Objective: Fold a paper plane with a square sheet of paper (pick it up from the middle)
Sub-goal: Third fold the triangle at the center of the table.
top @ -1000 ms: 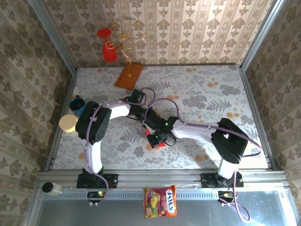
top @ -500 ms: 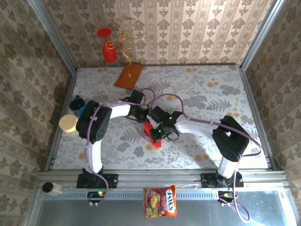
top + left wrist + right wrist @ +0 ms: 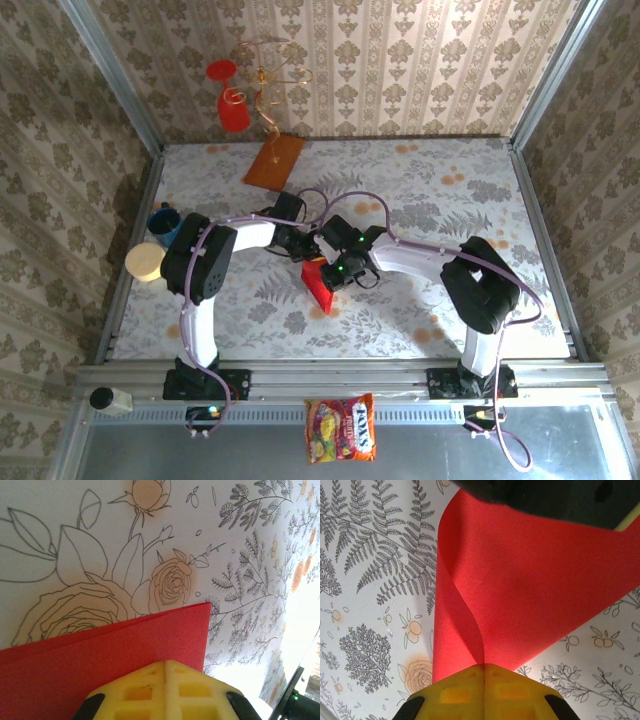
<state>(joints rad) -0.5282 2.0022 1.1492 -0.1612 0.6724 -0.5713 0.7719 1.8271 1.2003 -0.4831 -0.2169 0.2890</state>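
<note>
The square sheet of paper [image 3: 319, 281], bright red, hangs bent double between both grippers over the middle of the flowered table [image 3: 440, 190]. My left gripper [image 3: 307, 249] is at its far end; in the left wrist view its yellow fingertips [image 3: 150, 680] are pressed together, so the left gripper [image 3: 166, 663] is shut on the sheet [image 3: 100, 655], whose two layers show. My right gripper [image 3: 336, 271] is shut on the sheet's right side. In the right wrist view the sheet [image 3: 535, 580] curls up out of the shut right gripper [image 3: 484, 666]. The paper plane is out of view.
An orange-brown board [image 3: 274, 161] lies at the far left with a red goblet [image 3: 233, 110] on a gold stand behind it. A blue cup [image 3: 163, 220] and a yellow disc [image 3: 144, 262] sit at the left edge. A candy bag [image 3: 341, 428] lies on the front ledge.
The right gripper carried the sheet away from the front edge towards the left gripper. The sheet rose and bent over, and the left gripper closed on its far end.
</note>
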